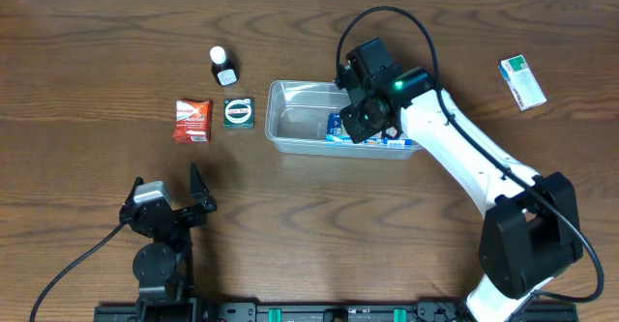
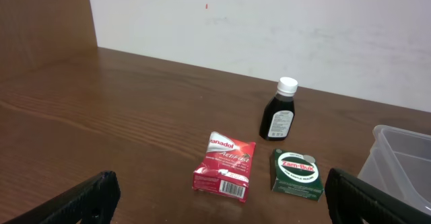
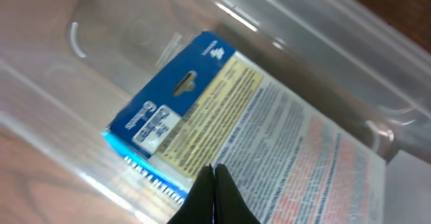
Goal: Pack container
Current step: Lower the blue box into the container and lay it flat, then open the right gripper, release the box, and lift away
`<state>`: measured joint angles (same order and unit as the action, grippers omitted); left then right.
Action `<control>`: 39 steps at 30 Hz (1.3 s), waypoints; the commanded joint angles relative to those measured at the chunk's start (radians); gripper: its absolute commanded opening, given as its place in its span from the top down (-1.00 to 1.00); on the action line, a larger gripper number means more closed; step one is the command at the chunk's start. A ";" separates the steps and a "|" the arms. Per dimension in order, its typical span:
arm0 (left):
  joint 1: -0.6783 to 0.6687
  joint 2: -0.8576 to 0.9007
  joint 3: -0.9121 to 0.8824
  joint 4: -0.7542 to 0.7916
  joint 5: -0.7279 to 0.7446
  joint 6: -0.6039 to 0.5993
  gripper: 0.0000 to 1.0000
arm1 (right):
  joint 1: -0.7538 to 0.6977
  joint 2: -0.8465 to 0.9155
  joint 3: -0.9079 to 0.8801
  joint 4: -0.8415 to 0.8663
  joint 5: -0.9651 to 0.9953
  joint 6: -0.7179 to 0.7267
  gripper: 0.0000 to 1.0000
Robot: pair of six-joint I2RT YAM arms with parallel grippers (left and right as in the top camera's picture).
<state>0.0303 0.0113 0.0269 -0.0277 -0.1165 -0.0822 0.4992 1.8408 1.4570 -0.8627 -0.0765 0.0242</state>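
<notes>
One box going into the tub, four items left to pack

Right gripper (image 3: 214,175), its fingers shut on the edge of a blue printed box, hangs inside the clear plastic container (image 1: 274,115) at the middle of the wooden table (image 1: 97,61), holding the box (image 3: 192,93) up off the tub's floor. Left gripper (image 1: 169,192), fingers spread wide and empty, sits near the front edge. Left of the container lie a red Panadol packet (image 2: 224,169), a green Zam-Buk box (image 2: 296,173) and a dark white-capped bottle (image 2: 279,113); a green-and-white box (image 1: 522,80) sits well apart at right. Packing looks barely begun.
</notes>
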 commanded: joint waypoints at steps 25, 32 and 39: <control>0.004 -0.001 -0.023 -0.034 -0.023 -0.005 -0.96 | -0.023 -0.022 -0.137 -0.024 -0.025 0.004 0.98; 0.004 -0.001 -0.023 -0.034 -0.023 -0.005 -0.96 | -0.046 -0.023 -0.109 -0.015 -0.026 -0.008 0.97; 0.004 -0.001 -0.023 -0.034 -0.023 -0.006 -0.96 | -0.047 -0.025 0.022 -0.104 -0.033 -0.052 0.97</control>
<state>0.0303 0.0113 0.0269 -0.0277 -0.1165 -0.0822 0.4583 1.8351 1.4025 -0.9463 -0.0994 0.0086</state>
